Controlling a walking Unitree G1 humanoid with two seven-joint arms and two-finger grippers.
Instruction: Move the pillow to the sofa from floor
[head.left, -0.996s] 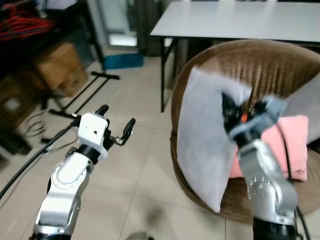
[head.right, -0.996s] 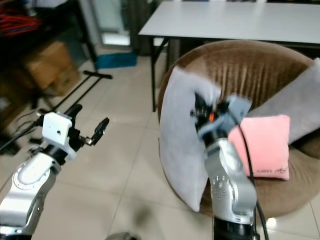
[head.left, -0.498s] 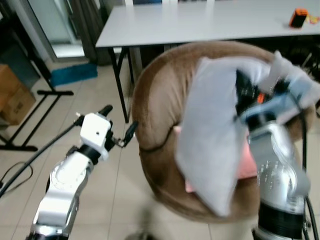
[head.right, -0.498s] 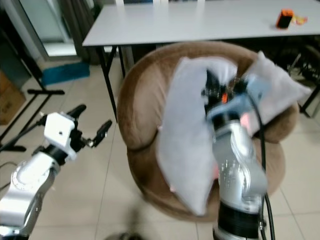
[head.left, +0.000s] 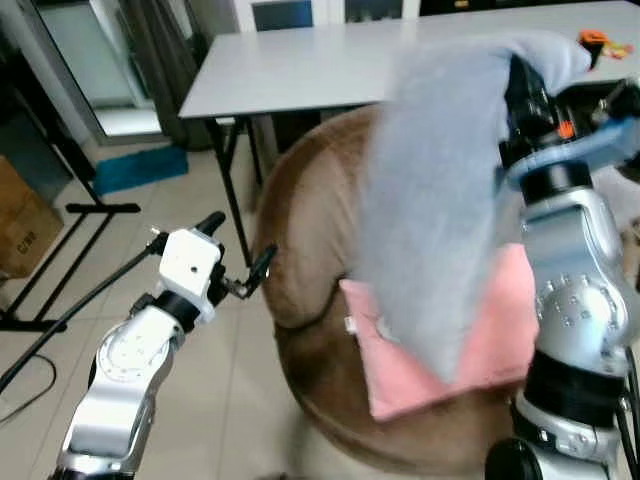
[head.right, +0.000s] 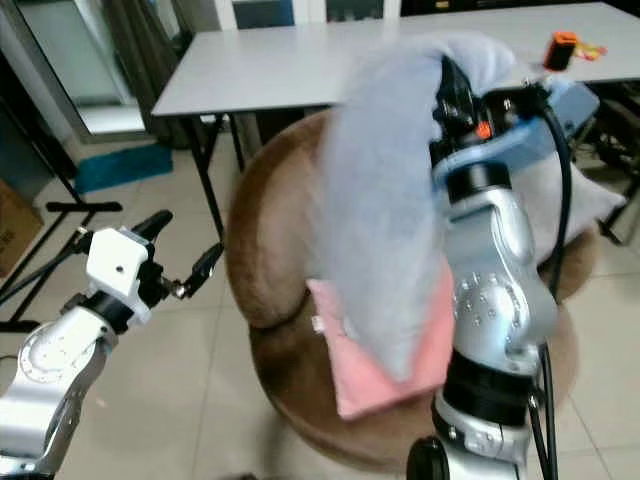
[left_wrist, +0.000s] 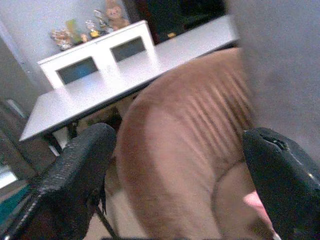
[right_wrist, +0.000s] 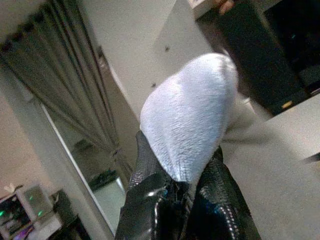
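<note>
Pillow: we see the grey pillow (head.left: 430, 190) off the floor, hanging lengthwise from its top corner above the sofa's seat, its lower end draped over a pink cushion (head.left: 470, 350).
Right gripper: our right gripper (right_wrist: 177, 192) is raised high over the sofa, fingers clenched on a bunched corner of the pillow, which bulges out past the black fingertips (right_wrist: 145, 175) in the wrist view.
Left gripper: our left gripper (head.left: 238, 252) hovers out to the sofa's left side, above the tiled floor (head.left: 200, 400); its two fingers stand apart, grasping nothing.
Sofa: the round brown sofa (head.left: 300, 250) sits in front of us, the pink cushion lying on its seat.
Behind: a grey table (head.left: 290, 65) stands just behind the sofa; a small orange item (head.right: 562, 47) rests on it, too blurred for us to identify.
Left edge: a cardboard box (head.left: 18, 225) sits on the floor.
</note>
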